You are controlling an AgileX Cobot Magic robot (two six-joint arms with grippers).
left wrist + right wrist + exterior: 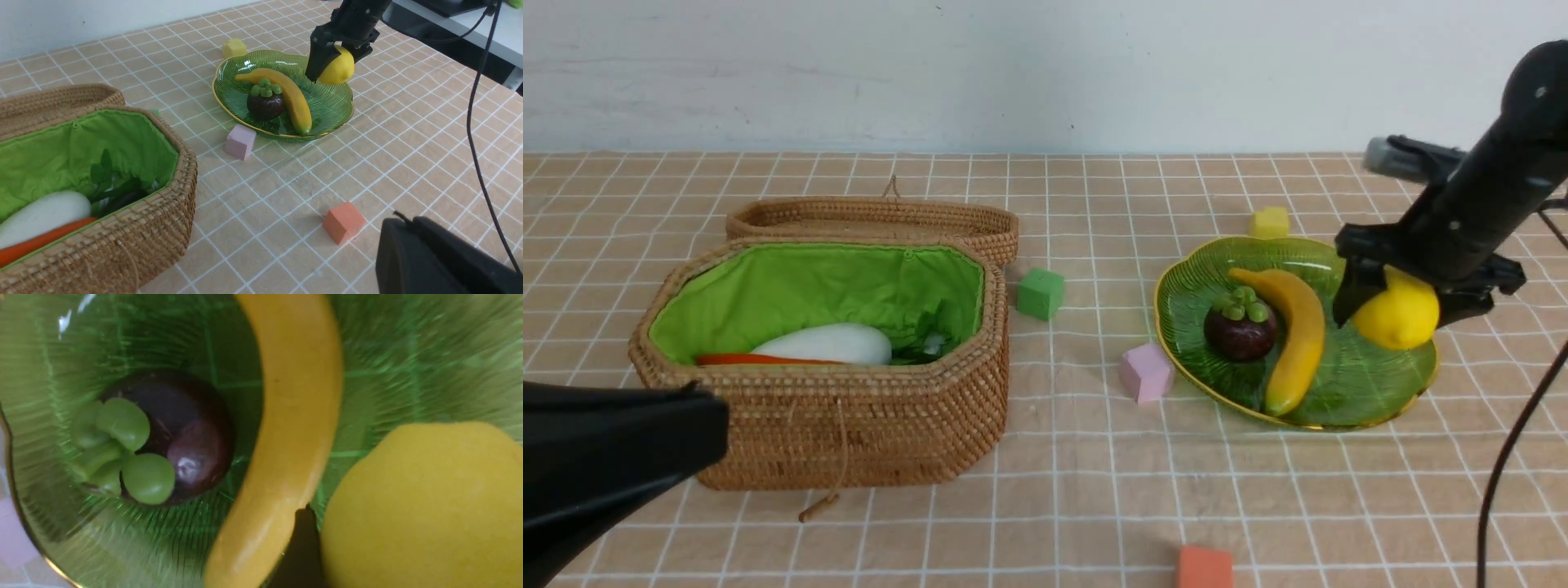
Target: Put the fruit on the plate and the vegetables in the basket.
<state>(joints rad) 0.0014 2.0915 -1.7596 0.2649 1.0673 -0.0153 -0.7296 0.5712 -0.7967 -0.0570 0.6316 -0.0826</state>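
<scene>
- Lemon (1401, 314) sits between the jaws of the right gripper (1409, 306) at the plate's (1372, 384) right edge; grip unclear.
- Banana (1294, 335) and mangosteen (1240, 331) lie on the plate.
- Radish (829, 343) and carrot (752, 359) lie in the basket (849, 425).
- Left gripper (441, 261) is pressed together, holding nothing.

green cube (1040, 292), pink cube (1146, 372), orange cube (1204, 567)

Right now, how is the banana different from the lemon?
The banana is long and curved; the lemon is round and plump. The banana lies flat on the plate beside the mangosteen; the lemon sits between the right gripper jaws over the plate's edge. Both are yellow fruit.
</scene>
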